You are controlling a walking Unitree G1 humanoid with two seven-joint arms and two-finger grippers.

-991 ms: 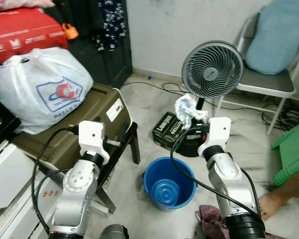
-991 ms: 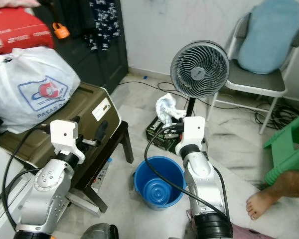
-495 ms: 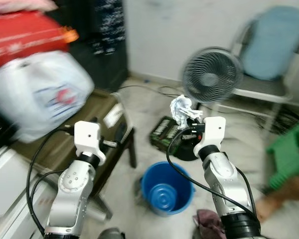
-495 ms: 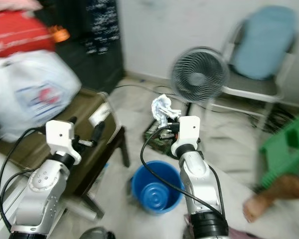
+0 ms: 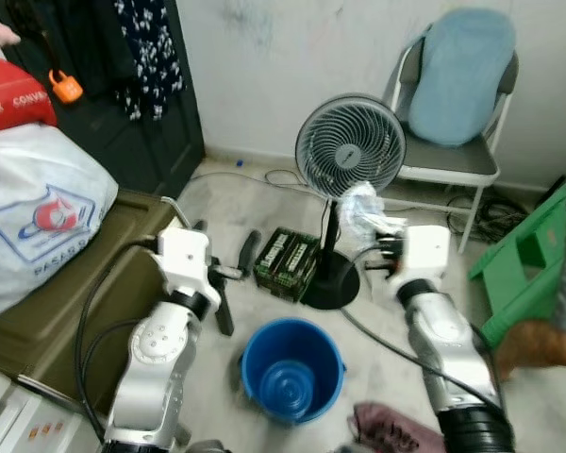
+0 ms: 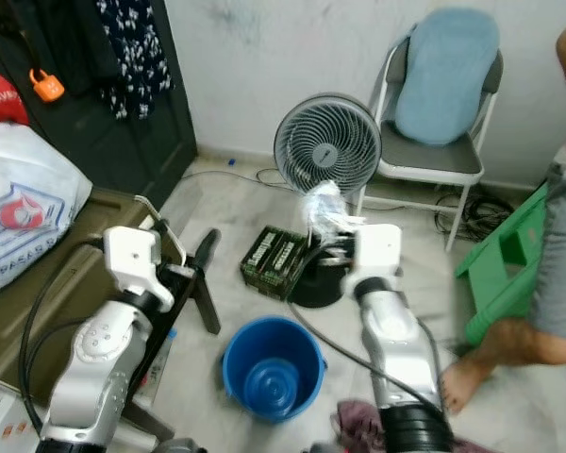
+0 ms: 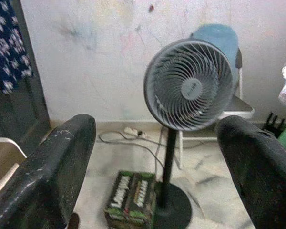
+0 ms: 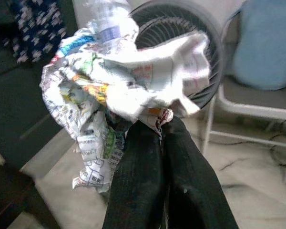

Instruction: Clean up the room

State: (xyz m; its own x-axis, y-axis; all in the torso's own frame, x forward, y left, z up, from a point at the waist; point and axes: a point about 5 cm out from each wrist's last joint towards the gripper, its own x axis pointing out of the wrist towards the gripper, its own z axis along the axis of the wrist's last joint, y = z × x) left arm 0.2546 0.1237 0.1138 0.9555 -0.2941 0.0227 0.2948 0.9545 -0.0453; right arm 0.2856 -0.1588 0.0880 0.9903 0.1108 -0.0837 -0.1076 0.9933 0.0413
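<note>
Paper point(image 5: 361, 209) is sitting pinched in the right gripper point(image 5: 382, 247), up and right of the bucket point(image 5: 291, 368) at lower centre, while the left gripper point(image 7: 152, 157) is hanging wide open.

Pale marble floor point(image 5: 217, 198) carries a blue bucket point(image 5: 291, 366), a standing fan point(image 5: 349, 151) on a round black base, and a green-and-black box point(image 5: 288, 263) just beside that base. A folding chair point(image 5: 450, 170), green stool point(image 5: 524, 260), tangled cables point(image 5: 486, 208) near the wall, and a dark pink cloth point(image 5: 387, 429) also sit there.
</note>
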